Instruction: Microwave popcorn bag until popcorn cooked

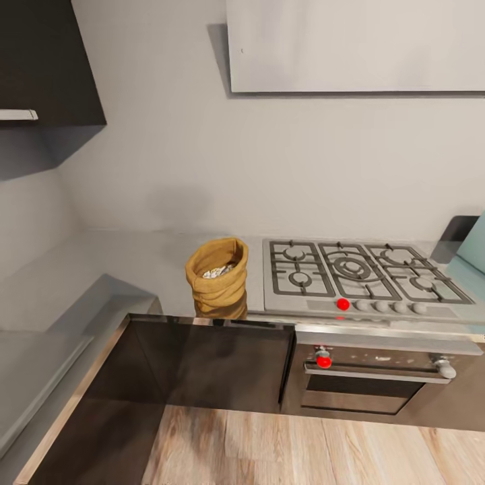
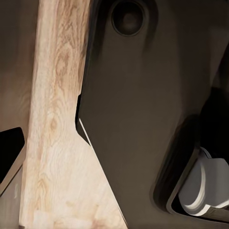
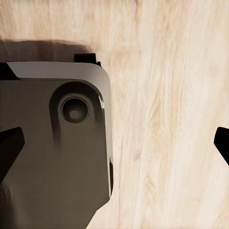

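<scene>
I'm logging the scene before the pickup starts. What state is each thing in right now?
popcorn bag: upright on the countertop, mouth open, untouched
popcorn: whitish kernels inside the bag
gas hob: no flames visible, nothing on the grates
oven door: closed
right gripper: open, over the wood floor

Light grey walls (image 1: 168, 135) met at a corner, a dark upper cabinet (image 1: 47, 60) hanging left and a flat grey hood (image 1: 357, 44) right. Below ran glossy dark cabinets (image 1: 215, 364) (faintly reflective), an oven (image 1: 377, 380) and a wood floor (image 1: 303, 448).
</scene>
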Available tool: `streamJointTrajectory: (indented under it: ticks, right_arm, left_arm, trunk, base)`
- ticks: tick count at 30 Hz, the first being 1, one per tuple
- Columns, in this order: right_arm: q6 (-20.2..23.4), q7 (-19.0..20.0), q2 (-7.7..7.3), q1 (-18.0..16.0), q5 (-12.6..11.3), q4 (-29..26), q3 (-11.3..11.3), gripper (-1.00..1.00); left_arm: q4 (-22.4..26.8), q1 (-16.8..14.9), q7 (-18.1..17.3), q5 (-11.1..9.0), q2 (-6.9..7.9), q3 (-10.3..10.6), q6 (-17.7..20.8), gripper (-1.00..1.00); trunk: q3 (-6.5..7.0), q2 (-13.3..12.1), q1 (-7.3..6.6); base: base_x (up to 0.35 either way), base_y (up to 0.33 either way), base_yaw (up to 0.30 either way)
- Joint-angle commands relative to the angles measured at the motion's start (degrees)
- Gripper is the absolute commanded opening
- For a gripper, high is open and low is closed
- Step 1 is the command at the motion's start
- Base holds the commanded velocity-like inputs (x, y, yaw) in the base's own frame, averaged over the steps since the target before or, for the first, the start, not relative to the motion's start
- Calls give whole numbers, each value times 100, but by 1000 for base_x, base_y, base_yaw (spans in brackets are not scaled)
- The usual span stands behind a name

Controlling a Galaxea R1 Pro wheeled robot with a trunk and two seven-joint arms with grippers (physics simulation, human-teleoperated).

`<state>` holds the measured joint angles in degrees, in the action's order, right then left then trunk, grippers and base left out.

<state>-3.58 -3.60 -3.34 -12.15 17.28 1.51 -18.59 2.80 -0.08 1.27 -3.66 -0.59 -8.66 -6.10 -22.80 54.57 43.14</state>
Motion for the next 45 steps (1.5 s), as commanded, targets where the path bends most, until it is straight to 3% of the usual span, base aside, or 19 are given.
streamJointTrajectory:
  ticks: [1, 7, 29, 36, 45]
  right_arm:
    - [-26, -20, -1, -6, 61, 16, -48, 100]
    - [3, -5, 15, -4, 57, 16, -48, 100]
    - [-29, -19, 8, -5, 71, 16, -48, 100]
    - [-37, -26, 16, -6, 571, 16, -55, 100]
    - [-4, -6, 8, -6, 561, 16, -113, 100]
  left_arm:
    - [1, -1, 12, -38, -2, -9, -14, 100]
    - [1, -1, 14, -45, -7, -13, -14, 100]
    - [1, -1, 13, -39, -2, -11, -14, 100]
    - [1, -1, 13, -41, -2, -10, -14, 100]
    - [2, -1, 13, -43, -2, -11, -14, 100]
  trunk:
    - [-5, 3, -1]
    - [-5, 3, -1]
    - [-5, 3, -1]
    - [-5, 3, -1]
    - [-5, 3, -1]
  base:
    - [-156, 0, 0]
    - [-234, 0, 4]
    - [-4, 0, 105]
    - [0, 0, 1]
    - [0, 0, 0]
